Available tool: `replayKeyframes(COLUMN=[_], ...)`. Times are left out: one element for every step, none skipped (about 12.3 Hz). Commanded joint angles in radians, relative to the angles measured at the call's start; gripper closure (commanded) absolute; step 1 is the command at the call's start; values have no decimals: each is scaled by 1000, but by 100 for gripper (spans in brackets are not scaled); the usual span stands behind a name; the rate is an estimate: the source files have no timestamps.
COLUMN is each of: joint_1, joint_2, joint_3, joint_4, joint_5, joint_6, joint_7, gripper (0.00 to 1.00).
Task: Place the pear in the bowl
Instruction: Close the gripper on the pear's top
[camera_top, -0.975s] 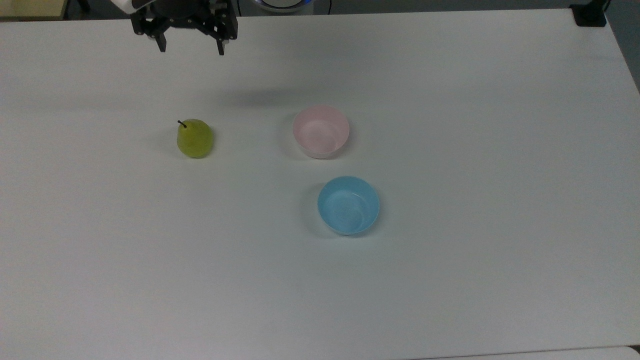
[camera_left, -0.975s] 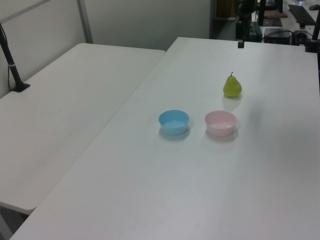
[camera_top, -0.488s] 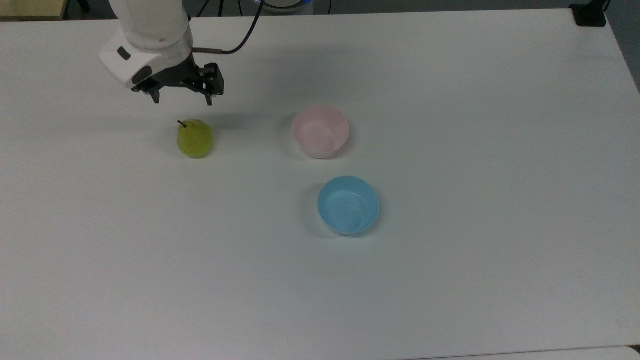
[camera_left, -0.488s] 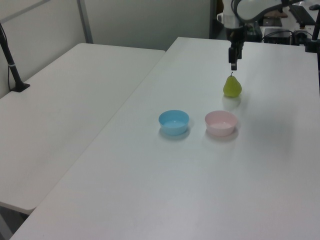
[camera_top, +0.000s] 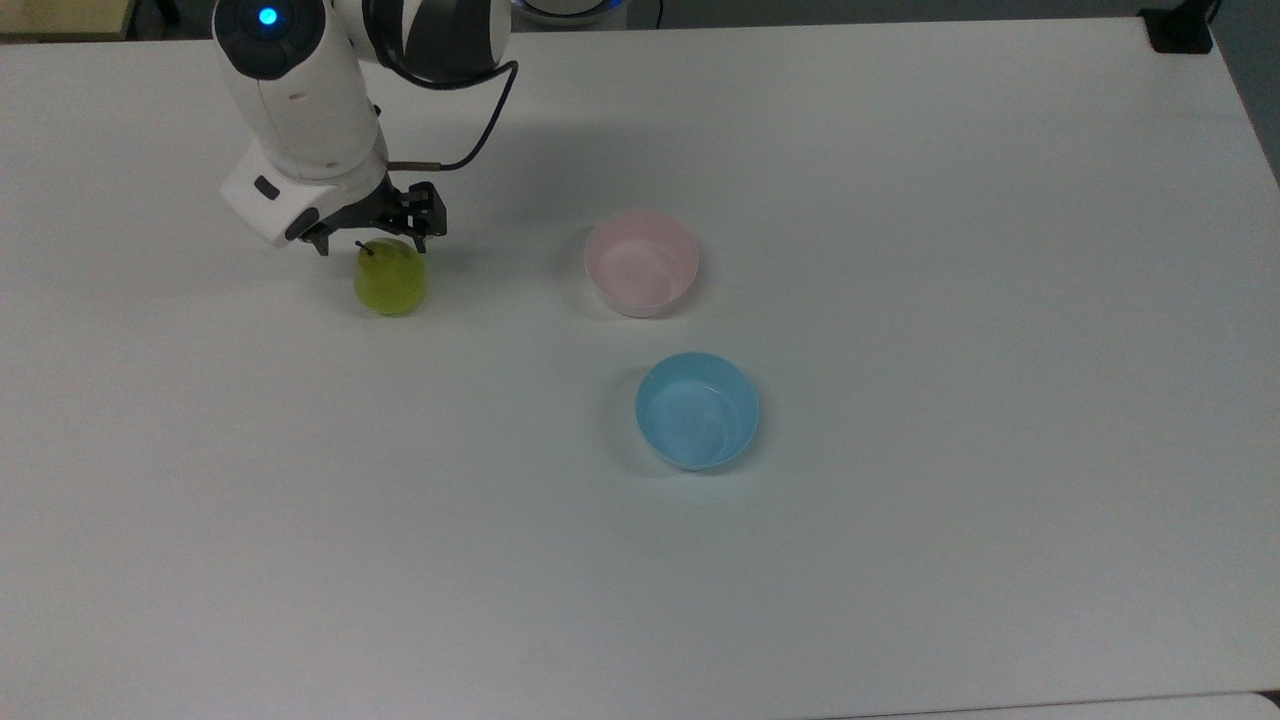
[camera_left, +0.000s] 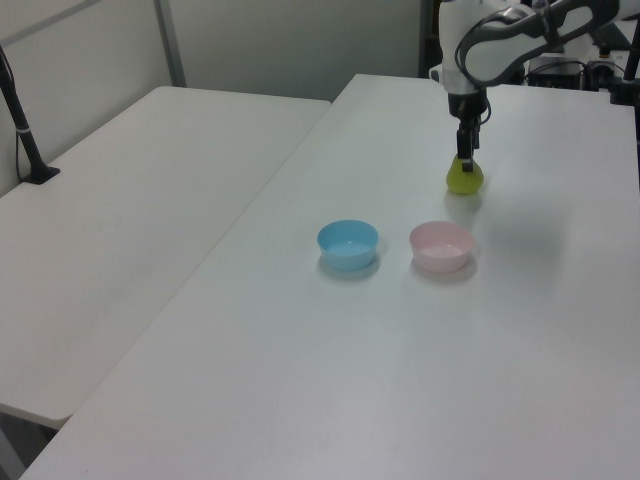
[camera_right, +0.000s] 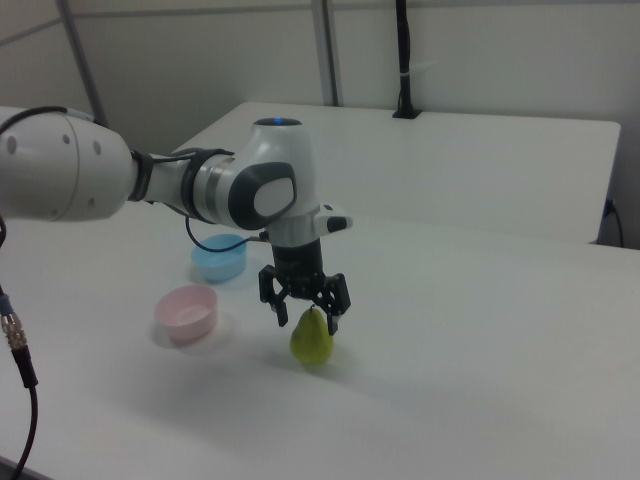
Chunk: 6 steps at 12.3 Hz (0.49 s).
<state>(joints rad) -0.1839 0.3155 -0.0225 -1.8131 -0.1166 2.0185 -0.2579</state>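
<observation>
So the gripper (camera_right: 306, 318) has dropped from the table's far edge to straddle the pear (camera_right: 312, 338) (fingers spread, nothing grabbed yet), so the grasp looks next, pink bowl (camera_right: 186, 313) waiting empty.

One pear (camera_top: 390, 280), two bowls: pink bowl (camera_top: 641, 262), blue bowl (camera_top: 697, 409).

White table (camera_top: 900, 560): surface plain. Three items rest directly on it. Pear (camera_top: 391, 282) stands upright toward the top view's left. Pink bowl (camera_top: 641, 262) sits well to the top view's right of it; light blue bowl (camera_top: 697, 409) lies near the pink one, apart.
</observation>
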Motion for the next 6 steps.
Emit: replayKeyframes(joint_1=[11,11,11,11,11,11], joint_2=[25,34,34,34,34,24], joint_3=[-1,-1,1,3,4,4], joint_4=[-23,-23,-23,-23,-25,-25], joint_5=[-14,-14,-14,-14,-14,-14], joint_6=[74,86,88,91,92,86], joint_7=[-18,-18,-18,-18,-18,-18], gripper=[6,16,29,44,59,66])
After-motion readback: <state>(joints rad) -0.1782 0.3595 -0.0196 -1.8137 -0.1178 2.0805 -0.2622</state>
